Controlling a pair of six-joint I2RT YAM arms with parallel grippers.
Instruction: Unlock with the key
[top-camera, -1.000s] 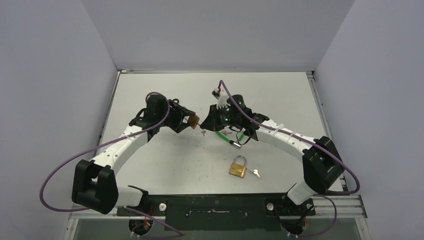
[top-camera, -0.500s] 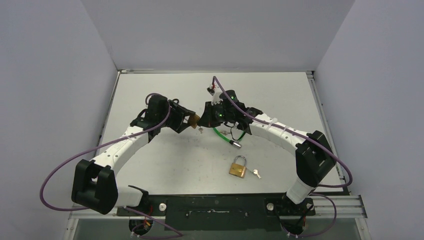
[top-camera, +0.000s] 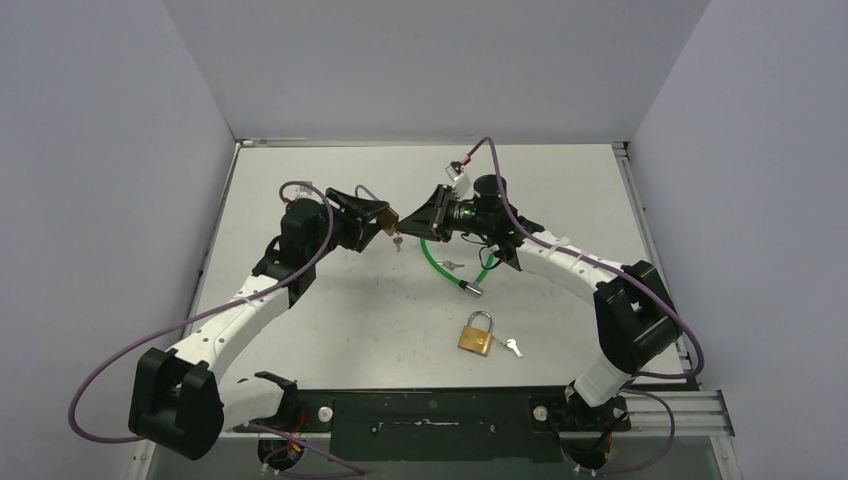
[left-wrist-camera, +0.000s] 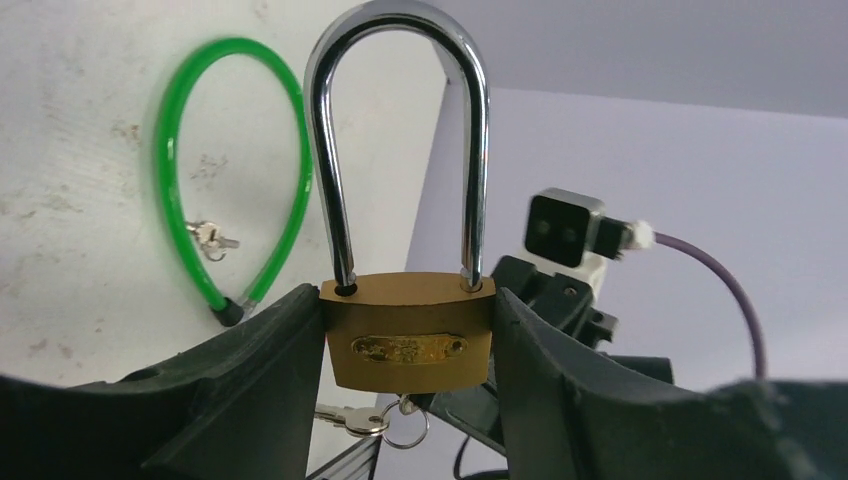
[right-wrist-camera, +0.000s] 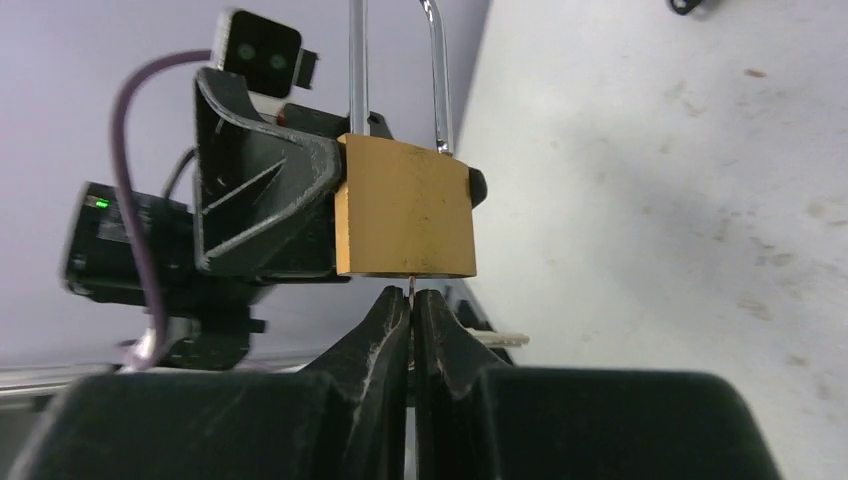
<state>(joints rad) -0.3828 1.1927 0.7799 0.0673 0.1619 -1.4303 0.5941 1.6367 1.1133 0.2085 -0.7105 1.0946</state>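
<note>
White table (top-camera: 560, 190), left tool (left-wrist-camera: 405, 312) grasping brass padlock (left-wrist-camera: 410, 345), right tool (right-wrist-camera: 412, 300) clenched on key (right-wrist-camera: 411, 285) at its base

The embossed plate on the brass padlock (left-wrist-camera: 410, 335) is too blurred to read.
</note>
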